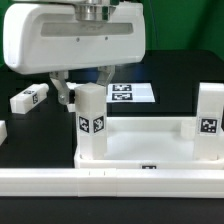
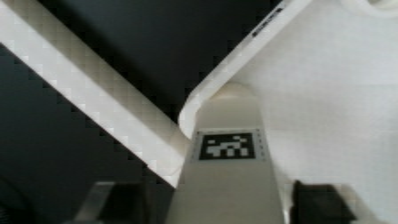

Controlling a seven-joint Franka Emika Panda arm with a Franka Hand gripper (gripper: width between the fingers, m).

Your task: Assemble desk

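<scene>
The white desk tabletop lies tray-side up against the front rail. A white leg stands upright in its corner socket on the exterior view's left. A second leg stands in the corner on the right. My gripper is right above the left leg, its fingers spread on either side of the leg's top. In the wrist view the tagged leg runs between the two dark fingers of the gripper, and the tabletop lies beyond it.
A loose white leg lies on the black table at the left, and another piece shows at the left edge. The marker board lies behind the gripper. The long white rail runs along the front and shows in the wrist view.
</scene>
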